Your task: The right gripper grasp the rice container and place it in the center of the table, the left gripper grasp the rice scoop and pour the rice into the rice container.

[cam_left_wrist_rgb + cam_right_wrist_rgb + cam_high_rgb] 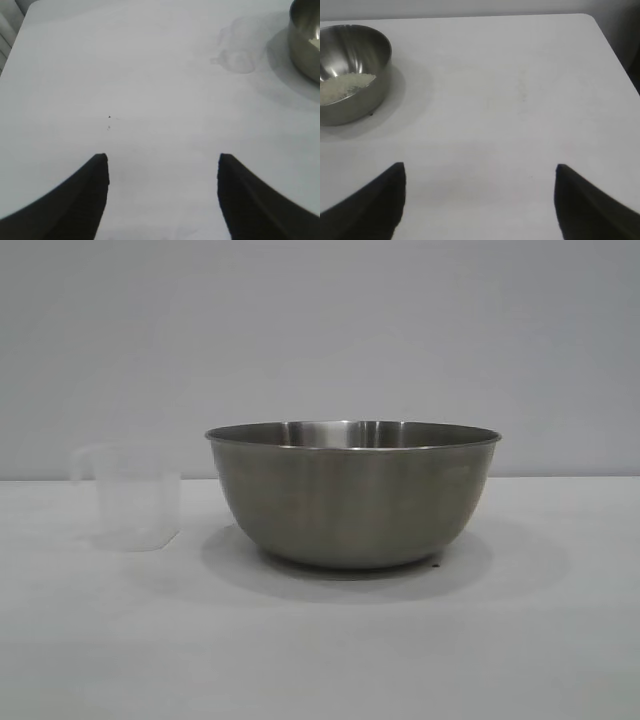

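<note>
The rice container (pixel 352 495), a large steel bowl, stands upright near the middle of the white table (pixel 560 640). Inside the bowl (pixel 351 70) lies a heap of white rice (pixel 342 86). The rice scoop (pixel 130 497), a frosted plastic cup, stands upright just left of the bowl; in the left wrist view the scoop (pixel 236 55) shows faintly beside the bowl's edge (pixel 305 40). My left gripper (pixel 163 159) hangs open over bare table, well away from the scoop. My right gripper (pixel 479 169) is open too, off to the bowl's side, holding nothing. Neither arm shows in the exterior view.
A plain grey wall stands behind the table. The table's rounded corner (pixel 592 19) and side edge show in the right wrist view. Another table edge (pixel 20 30) shows in the left wrist view, with pale slats beyond it.
</note>
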Tool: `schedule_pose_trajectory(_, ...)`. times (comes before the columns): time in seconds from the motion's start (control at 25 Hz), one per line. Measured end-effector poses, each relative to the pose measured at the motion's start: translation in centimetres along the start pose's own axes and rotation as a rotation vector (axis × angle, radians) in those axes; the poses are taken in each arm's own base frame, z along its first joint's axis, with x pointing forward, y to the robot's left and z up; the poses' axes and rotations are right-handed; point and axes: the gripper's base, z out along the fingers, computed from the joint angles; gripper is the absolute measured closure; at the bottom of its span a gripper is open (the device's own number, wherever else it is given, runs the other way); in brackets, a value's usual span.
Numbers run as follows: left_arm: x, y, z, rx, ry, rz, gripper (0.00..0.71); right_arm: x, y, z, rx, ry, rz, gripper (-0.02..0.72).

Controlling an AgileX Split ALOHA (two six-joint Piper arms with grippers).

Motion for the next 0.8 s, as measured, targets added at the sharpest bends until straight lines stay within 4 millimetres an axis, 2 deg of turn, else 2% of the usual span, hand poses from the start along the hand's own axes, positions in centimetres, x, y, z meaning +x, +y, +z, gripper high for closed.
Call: schedule_pose_trajectory(0.8, 0.00, -0.02, 0.00, -0.016, 0.000, -0.010, 0.319, 0.00, 0.00, 0.00, 0.000, 0.000, 0.000, 0.150)
